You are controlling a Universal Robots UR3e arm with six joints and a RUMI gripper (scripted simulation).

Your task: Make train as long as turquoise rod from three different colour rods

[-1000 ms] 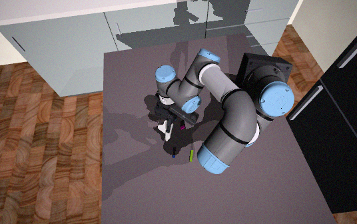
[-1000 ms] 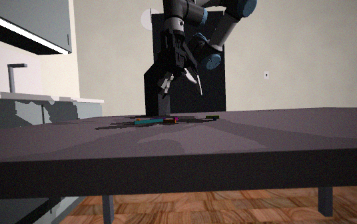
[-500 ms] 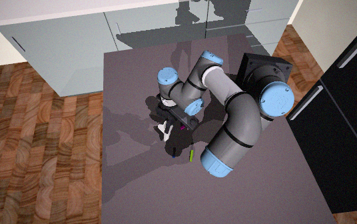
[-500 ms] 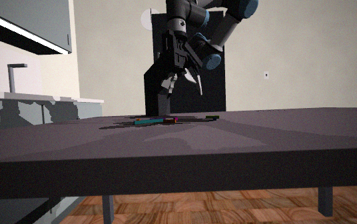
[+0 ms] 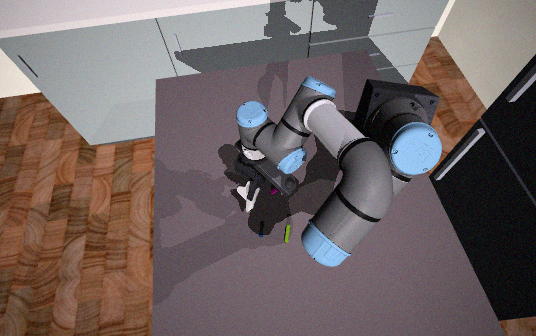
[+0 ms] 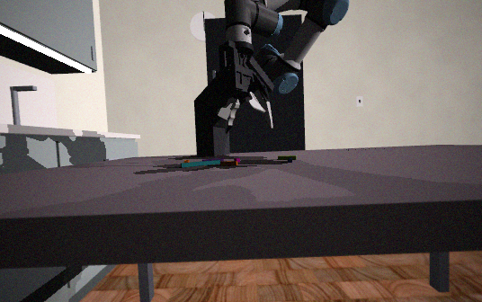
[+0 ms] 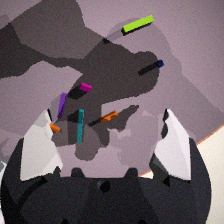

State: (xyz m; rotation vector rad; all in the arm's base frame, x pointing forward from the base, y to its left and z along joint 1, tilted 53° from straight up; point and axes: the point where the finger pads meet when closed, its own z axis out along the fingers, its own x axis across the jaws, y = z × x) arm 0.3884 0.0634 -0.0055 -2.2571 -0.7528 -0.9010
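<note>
Hand: hanging above the bench (image 5: pixel 390 280) (image 6: pixel 270 193) (image 7: pixel 200 75), your hand (image 5: pixel 248 200) (image 6: pixel 252 125) (image 7: pixel 107 109) is standing fully open and is gripping nothing.
Lime rod: the lime rod (image 5: pixel 287 233) (image 6: pixel 287 157) (image 7: pixel 138 24) is lying flat, well apart from the turquoise rod (image 6: pixel 200 164) (image 7: pixel 80 131).
Blue rod: the blue rod (image 5: pixel 261 235) (image 6: pixel 290 161) (image 7: pixel 160 63) is sitting near the lime one. Being so short, it is probably offering little to pinch and may be tipping easily; you are wanting a low, gentle hold.
Orange: one orange piece (image 7: pixel 109 117) is resting beside the turquoise rod, another (image 7: pixel 55 128) is showing near the left finger in the wrist view. Whether each is a separate whole rod, you are not seeing clearly.
Purple and magenta: the purple rod (image 7: pixel 62 104) and the magenta rod (image 5: pixel 274 191) (image 6: pixel 237 160) (image 7: pixel 85 87) are lying nearby.
Train: nothing is joining yet; lime, orange and blue are adding up to ten.
Handling: the rods are looking light, stiff and smooth. You are best taking the long sides at the middle, keeping end faces free.

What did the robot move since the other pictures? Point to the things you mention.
The black gripper with white fingers (image 5: pixel 248 196) (image 6: pixel 250 125) shifted slightly right in the exterior view, open and holding nothing. The lime rod (image 5: pixel 287 233) (image 6: pixel 287 157) (image 7: pixel 138 24) and small blue rod (image 5: pixel 261 235) (image 6: pixel 290 161) (image 7: pixel 160 63) stayed put.
</note>
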